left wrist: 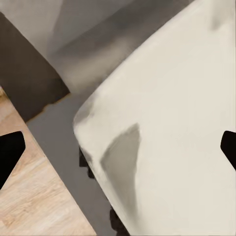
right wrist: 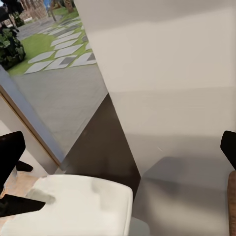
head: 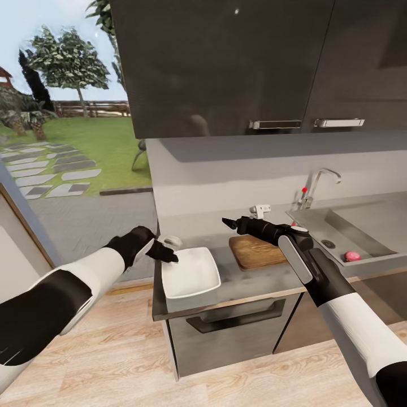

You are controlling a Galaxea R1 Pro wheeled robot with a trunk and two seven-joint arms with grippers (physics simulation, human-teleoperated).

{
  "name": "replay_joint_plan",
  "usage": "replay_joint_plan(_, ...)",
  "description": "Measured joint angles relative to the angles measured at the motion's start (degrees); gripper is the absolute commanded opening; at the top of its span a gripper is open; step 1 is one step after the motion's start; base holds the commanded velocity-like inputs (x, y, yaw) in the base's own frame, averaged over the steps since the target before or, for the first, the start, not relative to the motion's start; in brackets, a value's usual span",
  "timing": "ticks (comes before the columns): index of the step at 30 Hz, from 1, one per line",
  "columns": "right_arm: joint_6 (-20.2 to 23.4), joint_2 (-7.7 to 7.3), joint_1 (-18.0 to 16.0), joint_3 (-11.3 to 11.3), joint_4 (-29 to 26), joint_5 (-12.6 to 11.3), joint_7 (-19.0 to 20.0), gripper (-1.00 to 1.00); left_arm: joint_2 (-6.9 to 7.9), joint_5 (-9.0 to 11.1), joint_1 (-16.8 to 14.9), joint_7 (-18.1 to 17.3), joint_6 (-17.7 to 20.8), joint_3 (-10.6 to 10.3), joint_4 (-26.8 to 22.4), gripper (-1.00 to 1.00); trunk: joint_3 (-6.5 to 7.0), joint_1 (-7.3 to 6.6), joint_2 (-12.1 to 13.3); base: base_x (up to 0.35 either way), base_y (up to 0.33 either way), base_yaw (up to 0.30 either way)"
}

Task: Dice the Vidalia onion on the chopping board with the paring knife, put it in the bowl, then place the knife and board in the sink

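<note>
The left gripper [head: 168, 255] is held spread at the bowl [head: 191, 273] rim, gripping nothing. The right gripper [head: 229, 222] is raised above the chopping board [head: 255, 252], jaws apart and seemingly empty. A pink object, possibly the onion [head: 352, 256], is seen in the sink [head: 362, 229].

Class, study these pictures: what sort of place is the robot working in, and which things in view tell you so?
It looks like a home kitchen beside a garden window. The clues: a steel sink with a chrome tap, a wooden chopping board and a white bowl on a grey countertop, and dark upper cabinets.
</note>
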Motion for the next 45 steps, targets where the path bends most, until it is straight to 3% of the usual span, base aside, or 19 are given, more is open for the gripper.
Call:
replay_joint_plan(2, 0.0, 0.0, 0.0, 0.0, 0.0, 0.0, 0.0, 1.0, 0.91, 0.0, 0.0, -0.6, 0.0, 0.4, -1.8, 1.0, 0.0, 0.0, 0.0, 0.0, 0.0, 0.0)
replay_joint_plan(6, 0.0, 0.0, 0.0, 0.0, 0.0, 0.0, 0.0, 1.0, 4.79, 0.2, 0.0, -2.1, 0.9, 2.1, -9.5, 1.0, 0.01, 0.0, 0.0, 0.0, 0.0, 0.0)
replay_joint_plan(8, 0.0, 0.0, 0.0, 0.0, 0.0, 0.0, 0.0, 1.0, 6.05, 0.4, 0.0, -2.3, 2.1, 3.0, -12.5, 1.0, 0.0, 0.0, 0.0, 0.0, 0.0, 0.0)
replay_joint_plan(12, 0.0, 0.0, 0.0, 0.0, 0.0, 0.0, 0.0, 1.0, 9.25, 0.5, 0.0, -2.6, 8.9, 5.5, -21.5, 1.0, 0.01, 0.0, 0.0, 0.0, 0.0, 0.0)
replay_joint_plan(16, 0.0, 0.0, 0.0, 0.0, 0.0, 0.0, 0.0, 1.0, 12.41, 0.8, 0.0, -2.6, 15.0, 6.3, -30.3, 1.0, 0.0, -0.01, 0.0, 0.0, 0.0, 0.0)
replay_joint_plan(20, 0.0, 0.0, 0.0, 0.0, 0.0, 0.0, 0.0, 1.0, 15.29, 1.1, 0.0, -2.4, 18.7, 6.5, -39.4, 1.0, 0.01, 0.0, 0.0, 0.0, 0.0, 0.0)
replay_joint_plan(25, 0.0, 0.0, 0.0, 0.0, 0.1, 0.0, 0.0, 1.0, 18.52, 1.2, 0.0, -2.4, 20.0, 7.1, -48.2, 1.0, 0.01, 0.0, 0.0, 0.0, 0.0, 0.0)
replay_joint_plan(30, 0.0, 0.0, 0.0, 0.0, 0.2, 0.1, -0.2, 1.0, 20.67, 1.3, 0.3, -2.4, 20.2, 7.4, -55.3, 1.0, 0.0, 0.0, 0.0, 0.0, 0.0, 0.0)
replay_joint_plan(34, 0.0, -0.02, 0.0, -0.1, 0.3, 0.1, -1.3, 1.0, 21.39, 1.3, 1.7, -2.3, 19.7, 7.4, -59.8, 1.0, 0.0, 0.0, 0.0, 0.0, 0.0, 0.0)
replay_joint_plan(39, 0.0, -0.01, 0.0, -0.1, 0.3, 0.0, -6.9, 1.0, 21.89, 1.3, 6.2, -1.7, 19.3, 8.4, -69.3, 1.0, 0.0, 0.0, 0.0, -0.001, 0.0, 0.0)
replay_joint_plan(43, 0.0, 0.0, 0.0, -0.1, 0.3, -0.1, -11.4, 1.0, 21.98, 1.3, 9.3, -0.9, 19.1, 12.5, -73.1, 1.0, 0.0, 0.01, 0.0, -0.044, 0.0, 0.0)
replay_joint_plan(45, 0.0, 0.0, 0.0, -0.1, 0.3, -0.2, -13.1, 1.0, 21.99, 1.2, 11.2, -0.4, 19.1, 15.9, -74.7, 1.0, 0.0, 0.01, 0.0, -0.082, 0.0, 0.0)
